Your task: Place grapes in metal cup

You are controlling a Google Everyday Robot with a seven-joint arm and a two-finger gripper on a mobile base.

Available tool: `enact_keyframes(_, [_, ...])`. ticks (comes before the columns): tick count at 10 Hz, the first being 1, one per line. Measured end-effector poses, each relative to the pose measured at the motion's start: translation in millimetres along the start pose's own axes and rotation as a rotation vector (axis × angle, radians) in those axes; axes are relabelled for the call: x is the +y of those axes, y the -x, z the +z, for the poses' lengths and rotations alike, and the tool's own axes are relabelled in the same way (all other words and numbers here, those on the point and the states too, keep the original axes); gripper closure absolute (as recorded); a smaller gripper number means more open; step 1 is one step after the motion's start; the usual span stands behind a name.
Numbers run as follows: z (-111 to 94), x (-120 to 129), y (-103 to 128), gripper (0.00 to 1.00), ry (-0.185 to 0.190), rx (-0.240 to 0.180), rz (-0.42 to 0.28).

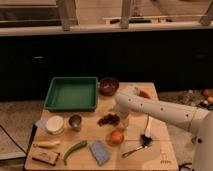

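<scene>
The grapes (108, 119) are a small dark reddish-purple bunch lying on the wooden table (160, 155), near its middle. The metal cup (75, 122) stands upright to their left, beside a white round tub (55, 124). My white arm reaches in from the right. My gripper (123, 120) points down just to the right of the grapes, close beside them. The cup is about a hand's width left of the grapes.
A green tray (72, 93) and a dark red-brown bowl (108, 85) sit at the back. An orange fruit (117, 136), a blue sponge (100, 151), a green pepper (74, 149), a banana (46, 144), a packet (44, 156) and utensils (140, 145) lie in front.
</scene>
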State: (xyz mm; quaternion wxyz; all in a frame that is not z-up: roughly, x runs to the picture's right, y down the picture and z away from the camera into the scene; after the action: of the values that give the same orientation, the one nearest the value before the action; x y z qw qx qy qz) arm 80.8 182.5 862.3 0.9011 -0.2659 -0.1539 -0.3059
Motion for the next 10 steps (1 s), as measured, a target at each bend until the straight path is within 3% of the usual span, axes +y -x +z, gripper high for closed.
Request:
enact_keyframes(3, [3.4,-3.2,3.2,0.20,0.011,0.001,0.039])
enact_keyframes(4, [6.2,-4.5,5.5,0.25,0.017,-0.002,0.057])
enact_keyframes(10, [11.3,-7.6,4.3,0.84,0.053,0.012,0.096])
